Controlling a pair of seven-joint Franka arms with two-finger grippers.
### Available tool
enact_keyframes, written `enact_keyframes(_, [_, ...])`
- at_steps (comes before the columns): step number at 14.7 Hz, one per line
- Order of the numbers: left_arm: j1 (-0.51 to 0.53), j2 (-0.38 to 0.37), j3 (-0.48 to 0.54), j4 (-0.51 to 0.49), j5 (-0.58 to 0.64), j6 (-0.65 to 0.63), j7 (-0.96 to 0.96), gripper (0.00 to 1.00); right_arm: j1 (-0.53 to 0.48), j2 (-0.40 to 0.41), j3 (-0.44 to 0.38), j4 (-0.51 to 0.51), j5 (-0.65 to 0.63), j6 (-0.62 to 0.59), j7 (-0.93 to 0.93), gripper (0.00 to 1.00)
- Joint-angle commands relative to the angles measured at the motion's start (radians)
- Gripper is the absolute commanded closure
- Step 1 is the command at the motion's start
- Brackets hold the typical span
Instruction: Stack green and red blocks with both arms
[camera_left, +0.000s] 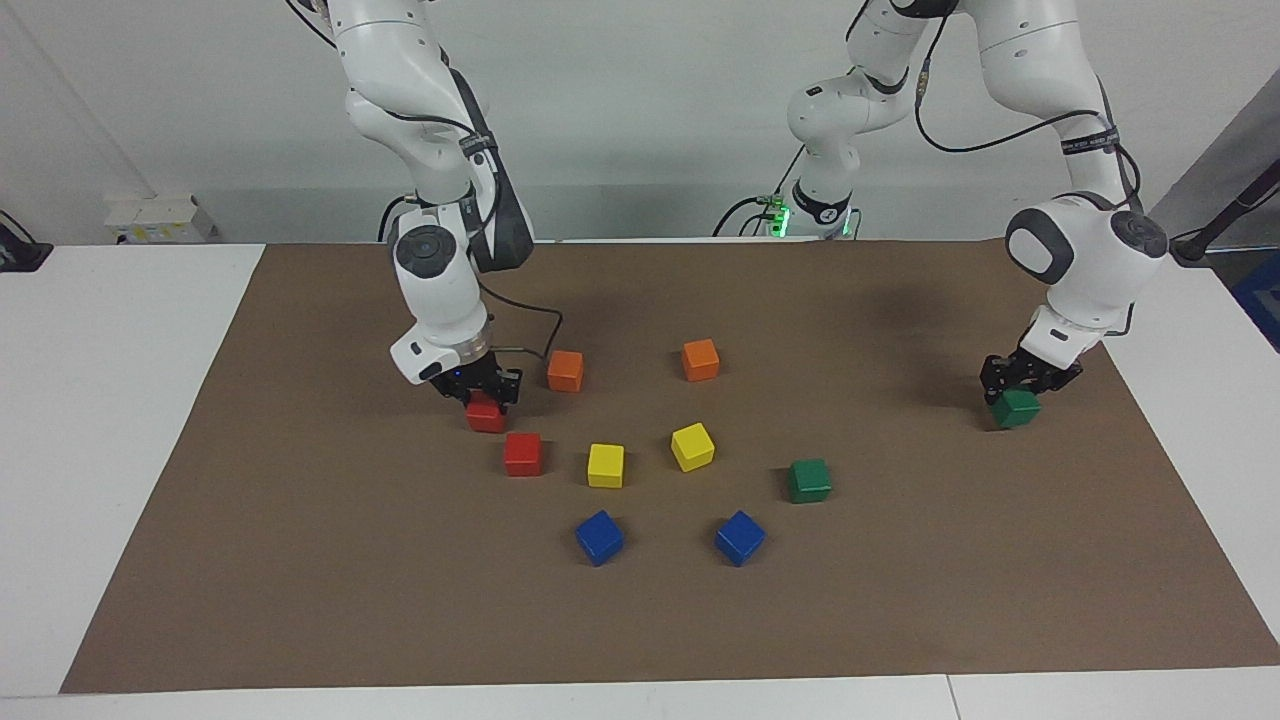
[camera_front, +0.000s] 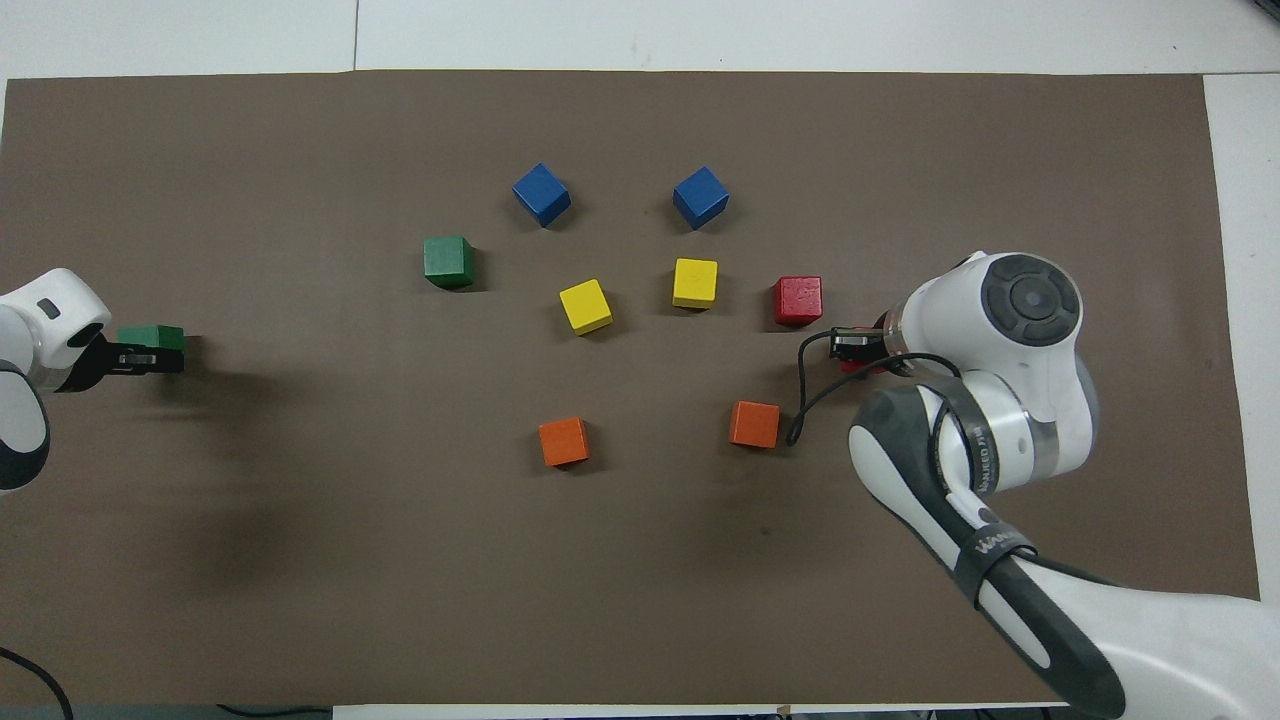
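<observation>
My right hand (camera_left: 480, 392) grips a red block (camera_left: 486, 413) low on the counter (camera_left: 900, 600). The second red block (camera_left: 523, 454) lies at 5 o'clock from it in the facing view, just beside. My left hand (camera_left: 1022, 388) grips a green block (camera_left: 1016, 409); its mate (camera_left: 809, 481) lies at 8 o'clock, well apart. The overhead view hides the gripped red block under the wrist; the facing view shows it.

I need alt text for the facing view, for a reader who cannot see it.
Two white arms each close a gripper on a cube on a brown mat: the right gripper on a red cube, the left gripper on a green cube. Eight more coloured cubes lie between.
</observation>
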Motion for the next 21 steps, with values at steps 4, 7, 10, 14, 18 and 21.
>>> enact_keyframes(4, [0.017,0.023,-0.009,-0.025,0.012,0.069,0.021,1.00,-0.203,0.028,0.005,0.111,-0.024,-0.007,-0.411,1.00])
enact_keyframes(7, [0.017,0.024,-0.009,-0.022,0.012,0.068,0.062,1.00,-0.290,0.030,0.006,0.082,-0.023,0.036,-0.563,1.00])
enact_keyframes(10, [0.022,0.026,-0.007,-0.011,0.012,0.056,0.096,0.00,-0.338,0.034,0.006,0.045,-0.011,0.052,-0.613,1.00])
enact_keyframes(14, [0.020,0.021,-0.007,0.066,0.012,-0.061,0.104,0.00,-0.358,0.036,0.006,0.031,-0.011,0.052,-0.614,1.00])
enact_keyframes(18, [-0.036,0.024,-0.012,0.306,0.009,-0.353,0.028,0.00,-0.358,0.036,0.008,0.025,-0.007,0.050,-0.602,1.00])
enact_keyframes(21, [-0.185,0.038,-0.010,0.381,0.010,-0.402,-0.271,0.00,-0.357,0.037,0.006,0.016,0.006,0.052,-0.591,1.00])
